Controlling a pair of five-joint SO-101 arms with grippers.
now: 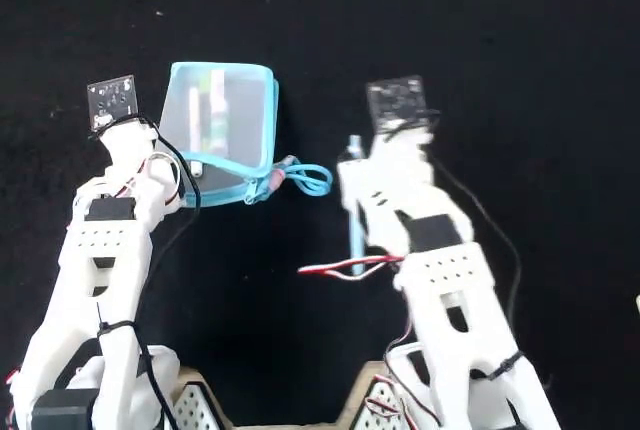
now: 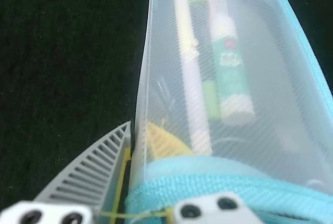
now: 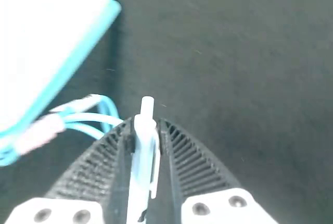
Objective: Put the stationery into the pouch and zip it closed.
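A blue cord loop [image 1: 312, 180] lies across the bare table [image 1: 520, 100] between pouch [image 1: 220, 115] and right gripper [image 3: 144, 127].

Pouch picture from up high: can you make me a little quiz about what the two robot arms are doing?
1. True or false: the right gripper is empty.
2. What colour is the edging of the pouch? A red, B light blue, C yellow.
3. Fill in: the left gripper grips the ____.
Key: 1 false, it holds a pen. 2 B. 3 pouch.
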